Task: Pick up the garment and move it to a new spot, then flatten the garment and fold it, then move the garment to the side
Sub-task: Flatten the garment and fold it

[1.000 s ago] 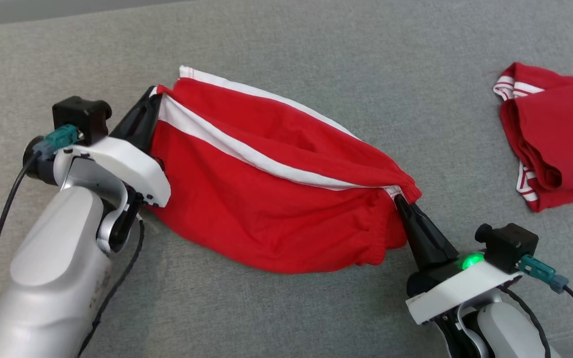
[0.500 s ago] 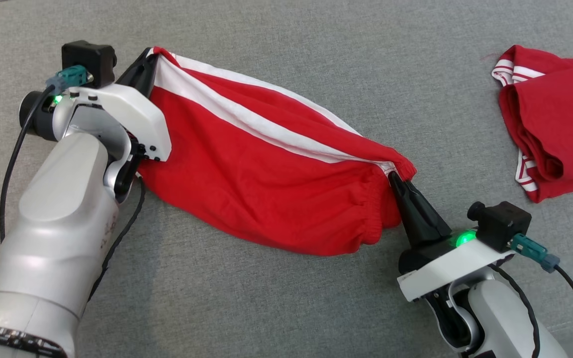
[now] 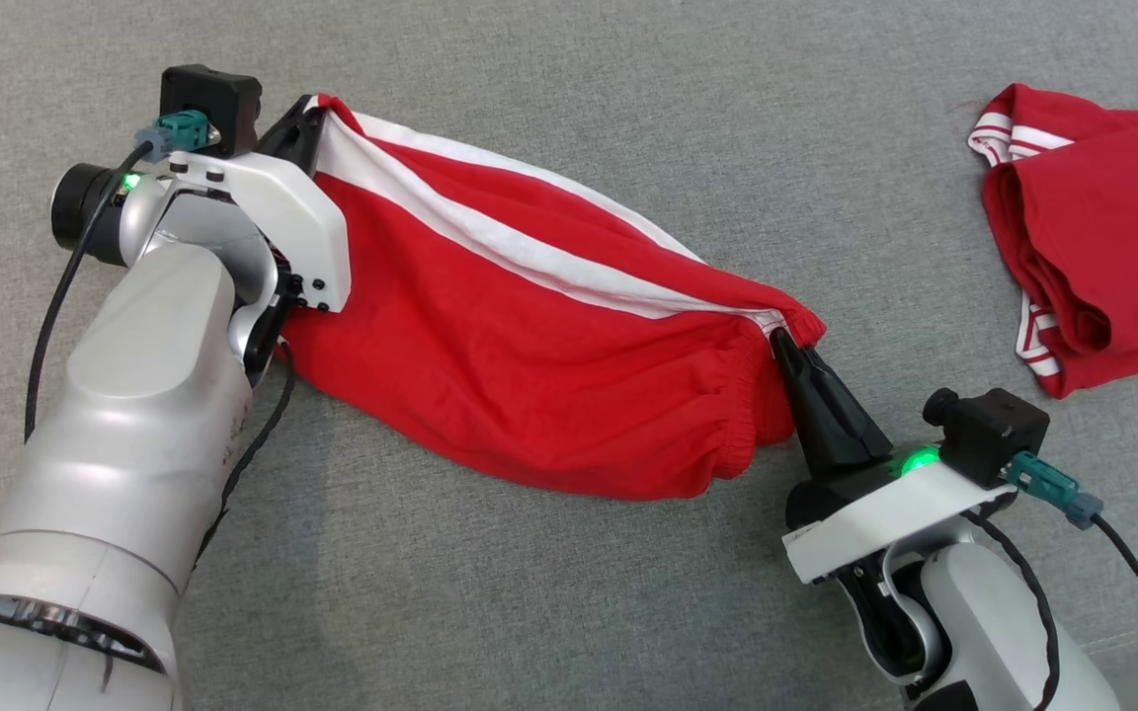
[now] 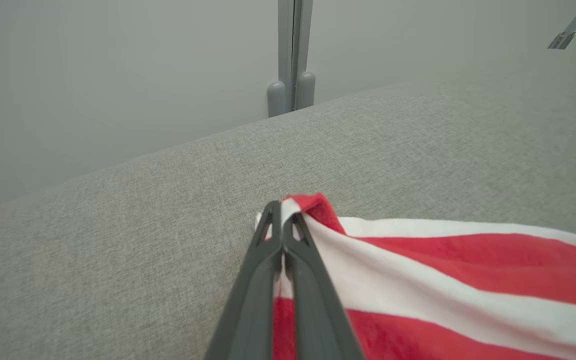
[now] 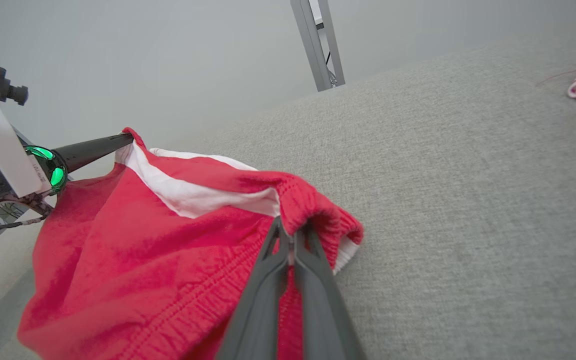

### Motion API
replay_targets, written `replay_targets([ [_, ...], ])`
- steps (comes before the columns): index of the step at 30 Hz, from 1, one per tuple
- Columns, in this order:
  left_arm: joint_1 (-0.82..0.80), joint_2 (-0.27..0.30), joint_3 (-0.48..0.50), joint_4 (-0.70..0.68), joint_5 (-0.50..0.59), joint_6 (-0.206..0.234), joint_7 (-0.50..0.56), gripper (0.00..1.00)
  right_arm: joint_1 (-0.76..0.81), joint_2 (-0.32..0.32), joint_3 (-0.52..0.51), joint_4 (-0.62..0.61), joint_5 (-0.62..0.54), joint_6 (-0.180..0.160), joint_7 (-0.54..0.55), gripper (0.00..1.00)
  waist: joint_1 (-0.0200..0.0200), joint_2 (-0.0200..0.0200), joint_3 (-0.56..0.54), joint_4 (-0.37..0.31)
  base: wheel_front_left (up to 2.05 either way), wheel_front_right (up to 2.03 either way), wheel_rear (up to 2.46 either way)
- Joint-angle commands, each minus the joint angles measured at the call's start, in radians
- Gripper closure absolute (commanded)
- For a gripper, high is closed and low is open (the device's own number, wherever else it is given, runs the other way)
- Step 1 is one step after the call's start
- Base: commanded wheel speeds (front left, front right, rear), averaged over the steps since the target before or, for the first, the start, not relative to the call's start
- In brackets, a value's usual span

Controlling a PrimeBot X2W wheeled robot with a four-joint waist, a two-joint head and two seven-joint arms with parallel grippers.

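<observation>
Left tool (image 3: 309,111) pinching garment (image 3: 529,375) at striped corner, right tool (image 3: 778,338) at waistband end; cloth slung between, belly on desk (image 3: 569,602). Best: even tension, lower together, no twist.

The garment (image 3: 529,395) is solid red with two broad white bands along its upper edge; the second garment (image 3: 1112,227) is the same red, with thin red-and-white striped trim. The cloth surface (image 3: 628,99) is uniform mid-grey with a fine woven fleck. The left gripper (image 3: 310,107) and right gripper (image 3: 779,339) have black fingers on white and silver housings, each with a green lamp (image 3: 918,460) and a teal plug (image 3: 1043,476).
</observation>
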Motion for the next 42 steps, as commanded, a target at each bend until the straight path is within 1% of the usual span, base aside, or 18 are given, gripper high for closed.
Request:
replay_targets([
  [1, -0.015, -0.001, -0.004, 0.010, 0.006, -0.004, -0.008, 1.00, -0.007, 0.000, -0.006, 0.001, -0.012, 0.000, -0.007, 0.55, 0.0000, 0.0000, -0.002, 0.000, 0.00, 0.00, 0.00],
  [2, -0.019, -0.002, -0.008, 0.021, 0.008, -0.006, -0.014, 1.00, -0.007, 0.002, -0.008, 0.002, -0.011, 0.000, -0.008, 0.18, 0.0000, 0.0000, -0.004, -0.001, 0.00, 0.00, 0.00],
  [3, -0.024, -0.004, -0.011, 0.030, 0.011, -0.006, -0.022, 1.00, -0.006, 0.003, -0.010, 0.004, -0.010, 0.000, -0.009, 0.00, 0.0000, 0.0000, -0.006, -0.001, 0.00, 0.00, 0.00],
  [4, -0.028, -0.004, -0.012, 0.038, 0.011, -0.004, -0.033, 0.95, -0.006, 0.005, -0.012, 0.006, -0.011, 0.000, -0.009, 0.00, 0.0000, 0.0000, -0.008, -0.001, 0.00, 0.00, 0.00],
  [5, -0.029, -0.006, -0.013, 0.048, 0.010, -0.004, -0.039, 0.78, -0.005, 0.007, -0.014, 0.007, -0.013, 0.000, -0.009, 0.00, 0.0000, 0.0000, -0.010, -0.001, 0.00, 0.00, 0.00],
  [7, -0.029, -0.013, -0.013, 0.066, 0.004, -0.007, -0.049, 0.48, 0.000, 0.011, -0.019, 0.010, -0.017, 0.000, -0.010, 0.00, 0.0000, 0.0000, -0.016, 0.000, 0.00, 0.00, 0.00],
  [8, -0.029, -0.016, -0.014, 0.073, 0.002, -0.009, -0.053, 0.00, 0.004, 0.012, -0.022, 0.010, -0.019, 0.000, -0.011, 0.00, 0.0000, 0.0000, -0.019, 0.000, 0.00, 0.00, 0.00],
  [14, -0.028, -0.015, -0.015, 0.102, -0.011, -0.019, -0.077, 0.00, 0.039, 0.011, -0.055, -0.009, -0.039, 0.000, -0.011, 0.00, 0.0000, 0.0000, -0.047, 0.008, 0.00, 0.00, 0.00],
  [22, 0.035, 0.000, -0.013, 0.126, -0.038, -0.035, -0.093, 0.00, 0.132, -0.008, -0.119, -0.069, -0.085, 0.000, 0.008, 0.00, 0.0000, 0.0000, -0.116, 0.021, 0.00, 0.00, 0.00],
  [24, 0.064, -0.003, -0.012, 0.132, -0.053, -0.041, -0.080, 0.00, 0.159, -0.008, -0.142, -0.090, -0.095, 0.000, 0.018, 0.00, 0.0000, 0.0000, -0.140, 0.027, 0.00, 0.00, 0.00],
  [29, 0.142, -0.015, -0.023, 0.145, -0.076, -0.048, -0.006, 0.00, 0.223, -0.006, -0.196, -0.142, -0.123, 0.000, 0.050, 0.00, 0.0000, 0.0000, -0.201, 0.043, 0.00, 0.00, 0.00],
  [33, 0.192, -0.027, -0.029, 0.152, -0.095, -0.050, 0.043, 0.00, 0.259, 0.001, -0.221, -0.181, -0.138, 0.000, 0.075, 0.00, 0.0000, 0.0000, -0.231, 0.046, 0.00, 0.00, 0.00],
  [38, 0.214, -0.027, -0.024, 0.155, -0.112, -0.048, 0.055, 0.00, 0.274, 0.008, -0.225, -0.215, -0.147, 0.000, 0.095, 0.00, 0.0000, 0.0000, -0.234, 0.035, 0.00, 0.00, 0.00],
  [42, 0.220, -0.013, -0.017, 0.157, -0.120, -0.035, 0.060, 0.00, 0.281, 0.014, -0.219, -0.240, -0.151, 0.001, 0.103, 0.00, 0.0000, 0.0000, -0.217, 0.014, 0.00, 0.00, 0.00],
])
